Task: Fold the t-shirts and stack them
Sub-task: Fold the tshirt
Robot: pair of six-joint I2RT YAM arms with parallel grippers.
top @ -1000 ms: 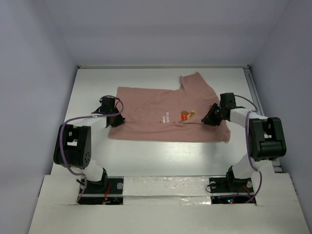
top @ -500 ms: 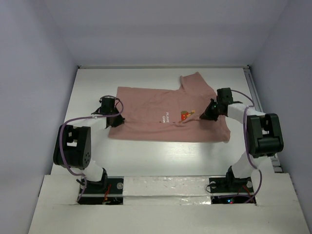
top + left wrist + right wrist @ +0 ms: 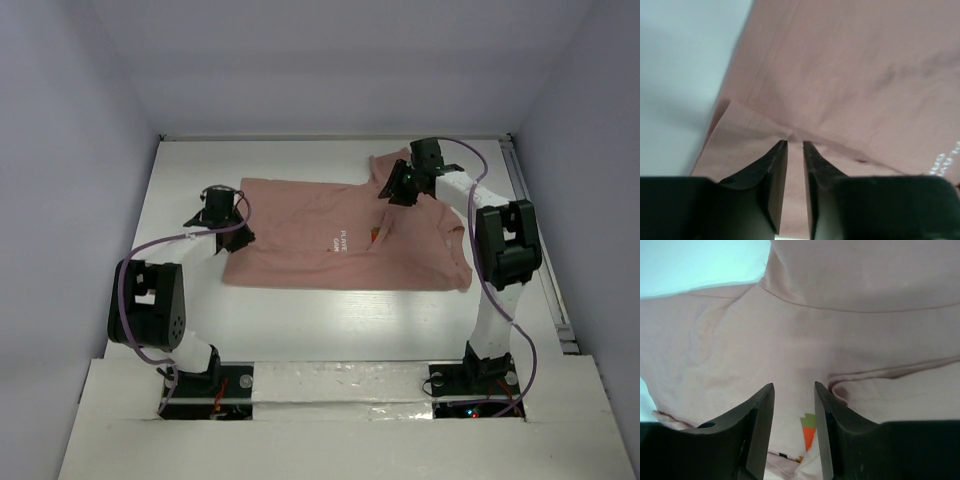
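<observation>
The salmon-pink t-shirt [image 3: 300,225] lies flat across the middle of the white table, its small chest print [image 3: 340,241] facing up. A flap of its right side is folded over part of the print. My left gripper [image 3: 238,236] is moving up off the shirt's left edge. In the left wrist view its jaws [image 3: 795,142] stand a narrow gap apart over a crease in the cloth [image 3: 850,75], holding nothing. My right gripper [image 3: 391,190] hovers over the shirt's far side near the sleeve [image 3: 395,160]. It is open [image 3: 794,385] above the fabric, with a corner of the orange-and-green print [image 3: 810,430] showing between its fingers.
The white table [image 3: 330,320] is enclosed by pale walls on the left, right and far sides. A metal rail [image 3: 519,190] runs along its right edge. Both arm bases sit at the near edge.
My right gripper let go of the shirt's right side, opened, and moved toward the far side near the sleeve; the flap now covers part of the print. My left gripper opened slightly.
</observation>
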